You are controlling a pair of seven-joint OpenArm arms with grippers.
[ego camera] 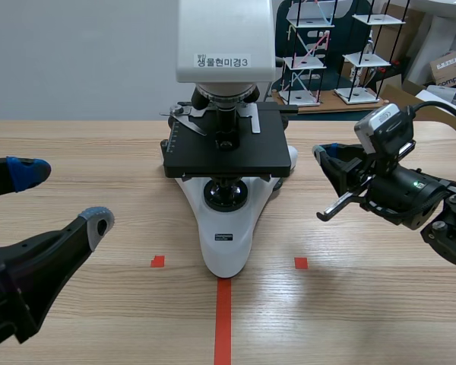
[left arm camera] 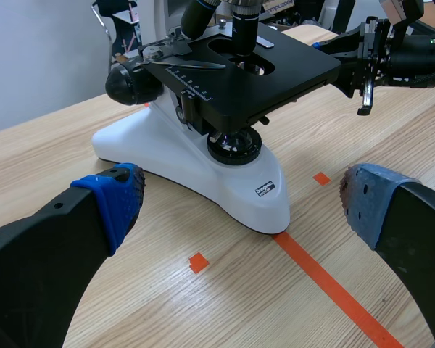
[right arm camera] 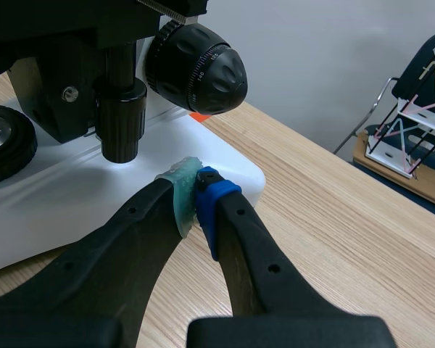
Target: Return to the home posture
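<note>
A white and black microscope (ego camera: pixel 224 236) stands at the middle of the table, its black stage (ego camera: pixel 226 152) facing me. My left gripper (ego camera: pixel 59 198) hovers low at the near left, open, with nothing between its blue-padded fingers; in the left wrist view the left gripper (left arm camera: pixel 243 203) points at the microscope (left arm camera: pixel 225 188) base. My right gripper (ego camera: pixel 324 155) is at the microscope's right side, shut with its pads pressed together and nothing held. In the right wrist view the right gripper (right arm camera: pixel 197 194) sits close to the white base (right arm camera: pixel 58 181), just below the black focus knob (right arm camera: pixel 196 69).
Wire model racks (ego camera: pixel 319 53) and a cardboard box (ego camera: pixel 452 67) stand behind the table at the back right. Bare wood lies to either side of the microscope and in front of it.
</note>
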